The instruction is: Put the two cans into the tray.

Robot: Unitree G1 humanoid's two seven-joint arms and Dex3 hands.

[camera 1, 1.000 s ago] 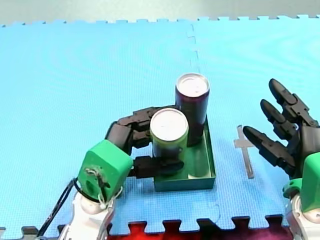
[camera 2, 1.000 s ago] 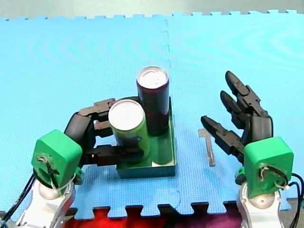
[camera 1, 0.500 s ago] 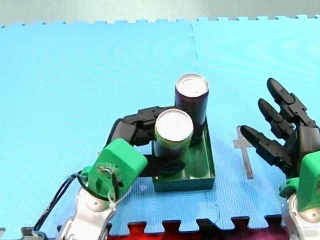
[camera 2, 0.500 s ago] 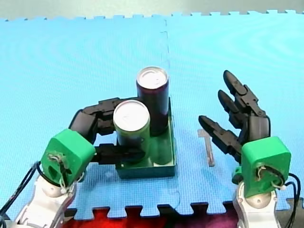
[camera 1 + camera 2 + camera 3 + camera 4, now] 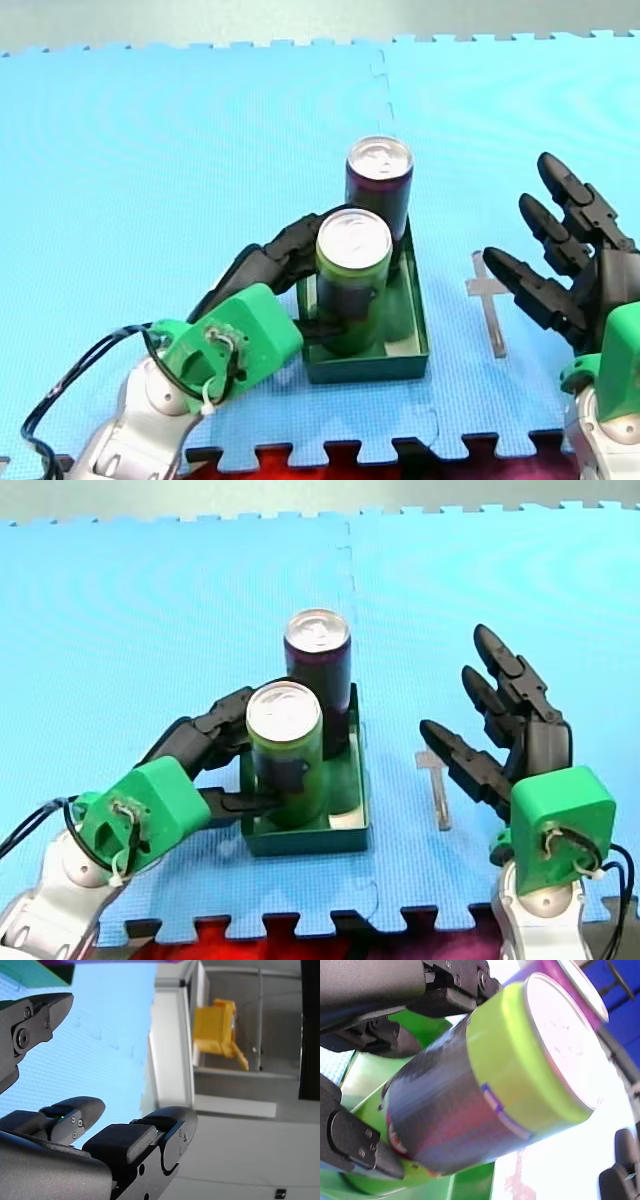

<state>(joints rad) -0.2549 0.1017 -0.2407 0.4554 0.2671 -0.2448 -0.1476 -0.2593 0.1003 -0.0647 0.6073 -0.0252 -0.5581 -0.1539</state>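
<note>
Between left fingers (image 5: 210, 726): green can (image 5: 286, 760).

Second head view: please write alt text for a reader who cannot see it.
The robot's left hand grips a green can upright in a green tray, in front of a purple can standing there too. The right hand, holding nothing, is over the blue mat right of the tray.

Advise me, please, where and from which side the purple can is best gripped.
Probably grip the purple can round its upper side wall, from the right: it stands upright in the tray, whose wall hides its base, while the left hand holding the green can crowds its near left. The right hand, holding nothing, hangs on that side.
</note>
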